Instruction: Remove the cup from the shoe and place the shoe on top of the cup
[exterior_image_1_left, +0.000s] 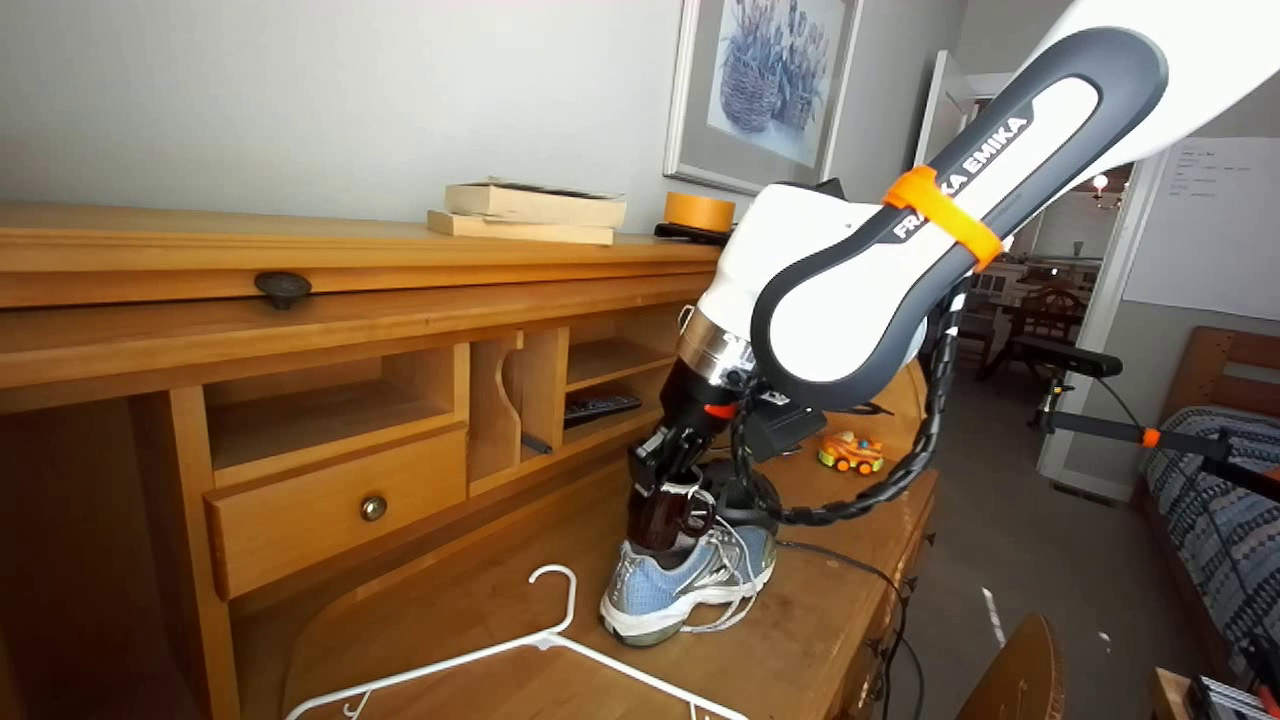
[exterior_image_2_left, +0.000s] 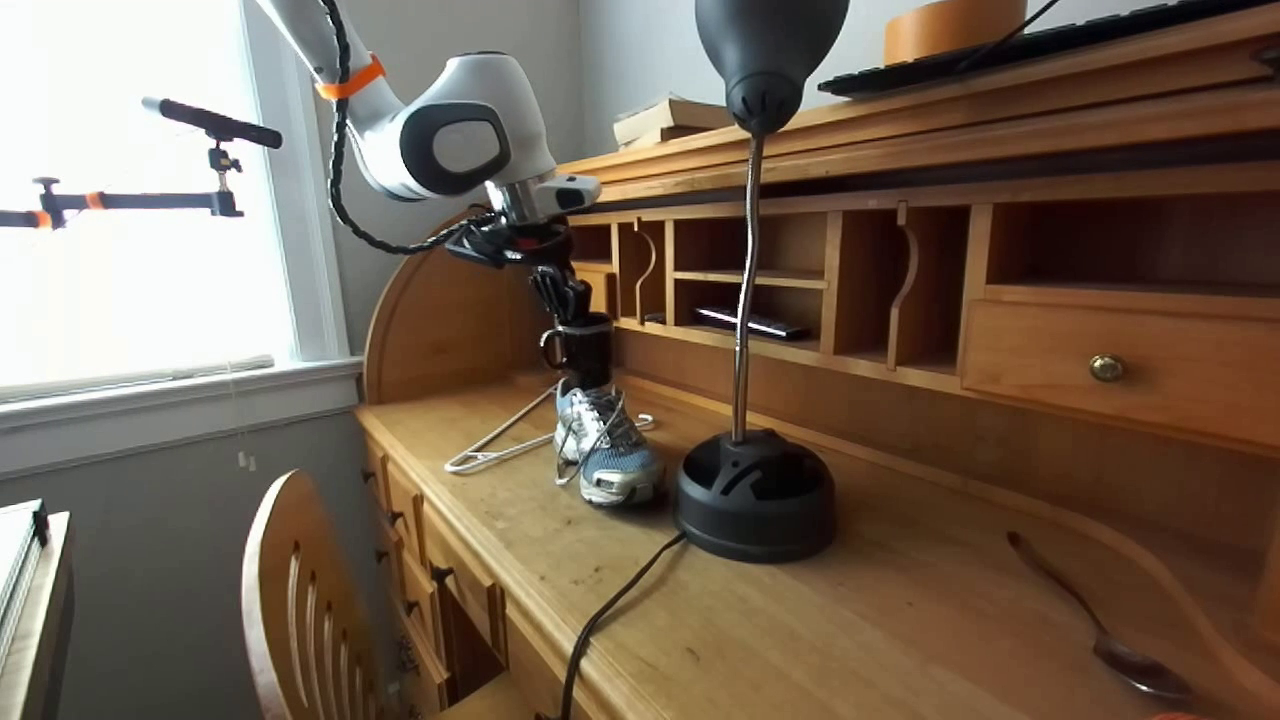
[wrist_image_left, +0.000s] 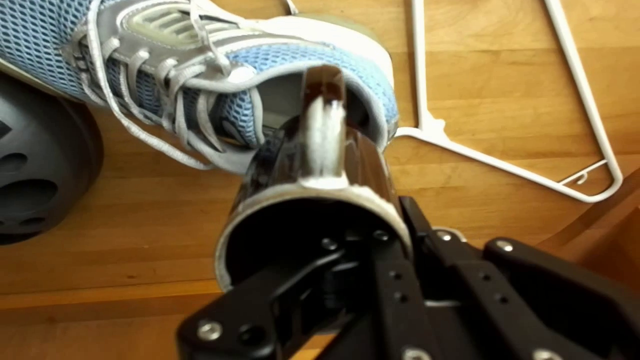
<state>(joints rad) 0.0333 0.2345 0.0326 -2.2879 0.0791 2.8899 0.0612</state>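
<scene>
The dark cup (exterior_image_1_left: 655, 520) stands with its base at the opening of the light blue and white shoe (exterior_image_1_left: 690, 582). The cup (exterior_image_2_left: 588, 352) and shoe (exterior_image_2_left: 615, 460) also show in an exterior view. In the wrist view the cup (wrist_image_left: 367, 162) opens toward the camera, its handle over the heel opening of the shoe (wrist_image_left: 165, 30). My gripper (wrist_image_left: 392, 222) is shut on the cup's wall, one finger inside the rim and one outside. The gripper comes from above in both exterior views (exterior_image_1_left: 660, 478) (exterior_image_2_left: 568, 308). How deep the cup's base sits is hidden.
A white hanger (exterior_image_1_left: 547, 640) lies on the desk by the shoe's heel. A black lamp base (exterior_image_2_left: 755, 525) with a tall stem stands close to the shoe's toe. The desk's cubbies and drawer (exterior_image_1_left: 340, 505) rise behind. A spoon (exterior_image_2_left: 1140, 665) and toy car (exterior_image_1_left: 850, 453) lie farther off.
</scene>
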